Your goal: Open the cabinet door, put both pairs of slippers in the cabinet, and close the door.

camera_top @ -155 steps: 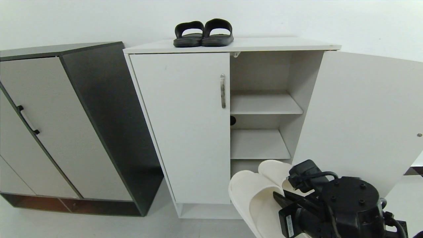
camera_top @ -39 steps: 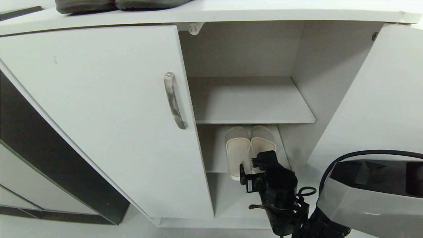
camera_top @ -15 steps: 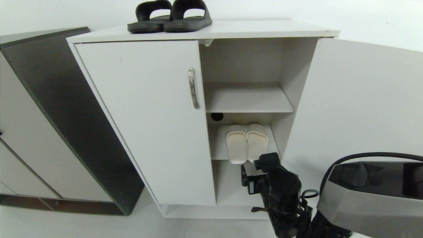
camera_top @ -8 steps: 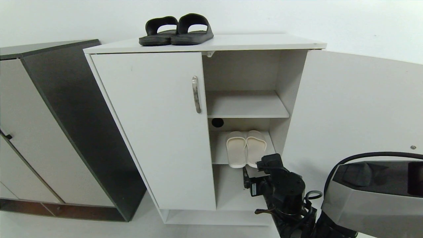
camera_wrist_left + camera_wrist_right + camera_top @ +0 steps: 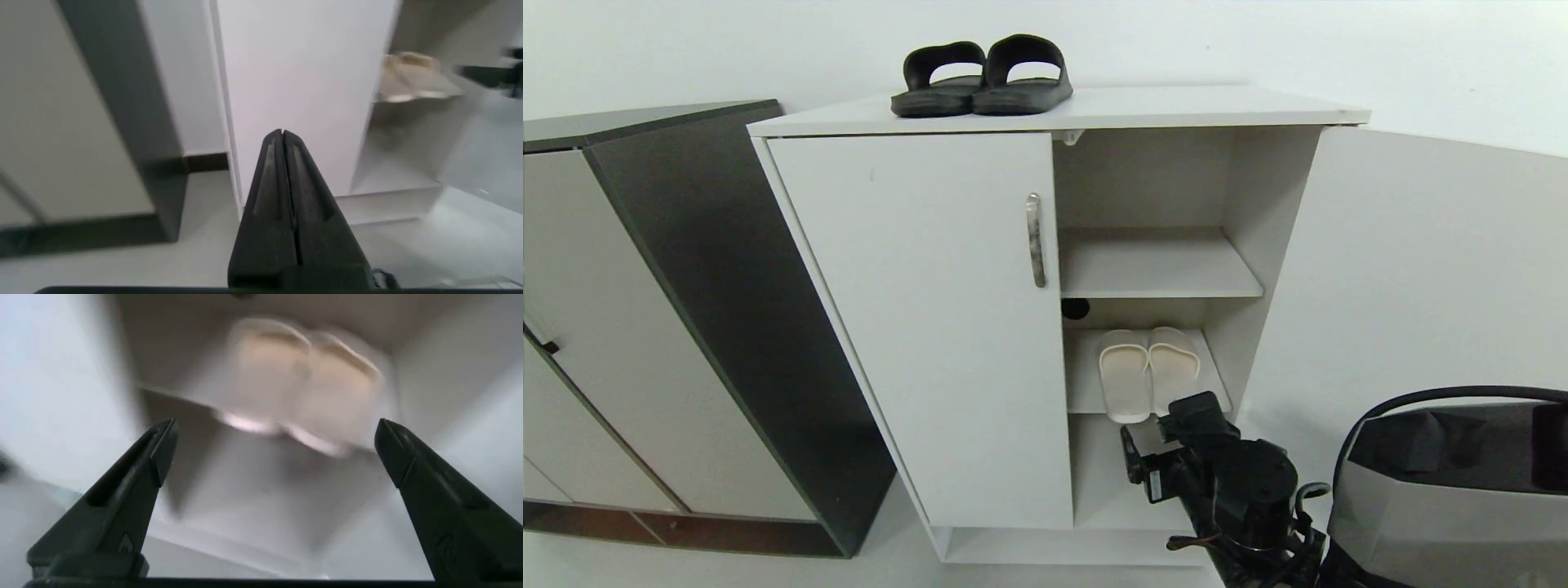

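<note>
A white cabinet [image 5: 915, 327] has its right door [image 5: 1421, 269] swung open and its left door closed. A pair of cream slippers [image 5: 1149, 371] lies side by side on the middle shelf, also seen ahead of my right gripper [image 5: 278, 449] as the cream slippers [image 5: 306, 384]. That gripper is open and empty, its arm [image 5: 1225, 482] low in front of the open compartment, apart from the slippers. A pair of black slippers [image 5: 984, 77] rests on the cabinet top. My left gripper [image 5: 282, 139] is shut with nothing in it, pointing at the closed door's lower part.
A dark grey cabinet [image 5: 686, 327] stands to the left of the white cabinet, with a gap between them. The upper shelf [image 5: 1156, 265] and the bottom compartment [image 5: 1111, 482] hold nothing. Light floor [image 5: 425, 253] lies in front of both cabinets.
The camera has pulled back from the cabinet and shifted. My right gripper let go of the cream slippers on the middle shelf and has drawn back from them.
</note>
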